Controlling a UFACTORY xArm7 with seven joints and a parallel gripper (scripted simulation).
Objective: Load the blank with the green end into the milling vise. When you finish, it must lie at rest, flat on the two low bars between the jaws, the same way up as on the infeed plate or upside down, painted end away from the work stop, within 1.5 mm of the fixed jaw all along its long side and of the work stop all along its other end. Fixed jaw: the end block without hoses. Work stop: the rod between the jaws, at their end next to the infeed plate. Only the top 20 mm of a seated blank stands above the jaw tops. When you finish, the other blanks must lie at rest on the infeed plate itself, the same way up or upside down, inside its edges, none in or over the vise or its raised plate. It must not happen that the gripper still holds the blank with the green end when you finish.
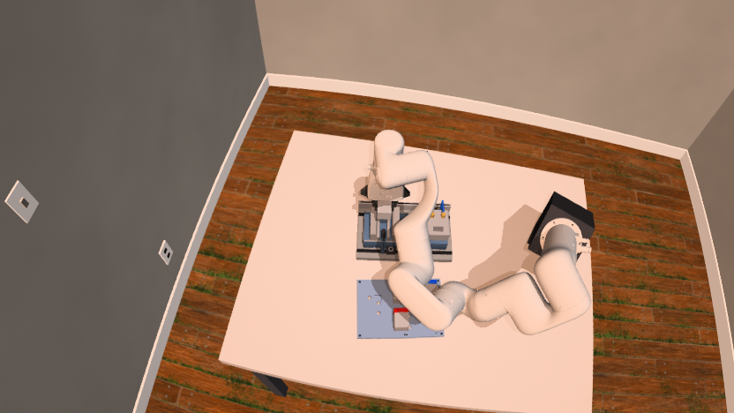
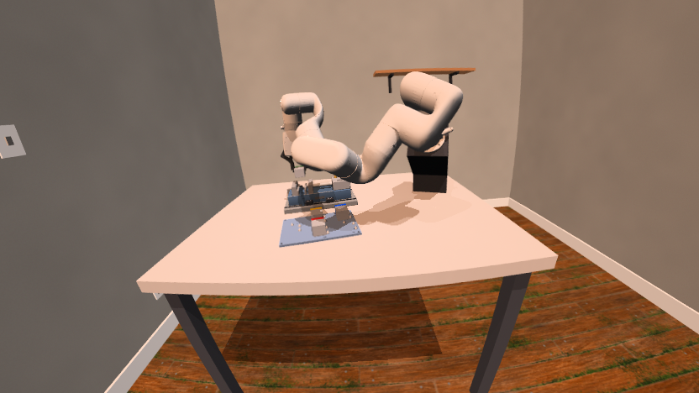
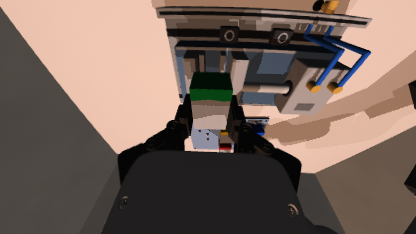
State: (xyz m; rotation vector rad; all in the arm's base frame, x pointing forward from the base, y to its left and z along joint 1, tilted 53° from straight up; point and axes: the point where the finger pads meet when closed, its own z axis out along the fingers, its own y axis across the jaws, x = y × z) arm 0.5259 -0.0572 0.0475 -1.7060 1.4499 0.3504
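My gripper [image 3: 210,103] is shut on the green-ended blank [image 1: 384,209] [image 2: 299,171] [image 3: 210,116]. The blank hangs above the vise near its far side, with its green end away from the infeed plate [image 1: 377,326] [image 2: 296,238] [image 3: 204,142]. The fixed jaw [image 1: 373,226] [image 3: 190,67] is at the left, and the moving jaw [image 3: 239,72] stands on its rod side. The work stop [image 1: 383,235] shows between the jaws in the top view. The wrist view hides part of the jaw gap behind the blank.
The red-ended blank [image 1: 400,320] [image 2: 318,227] stands on the infeed plate, with yellow-ended [image 2: 317,212] and blue-ended [image 2: 340,212] blanks behind it. The hose block [image 1: 438,225] [image 3: 305,92] rises at the vise's right end, with blue hoses [image 3: 330,70]. My arm crosses above the plate and vise.
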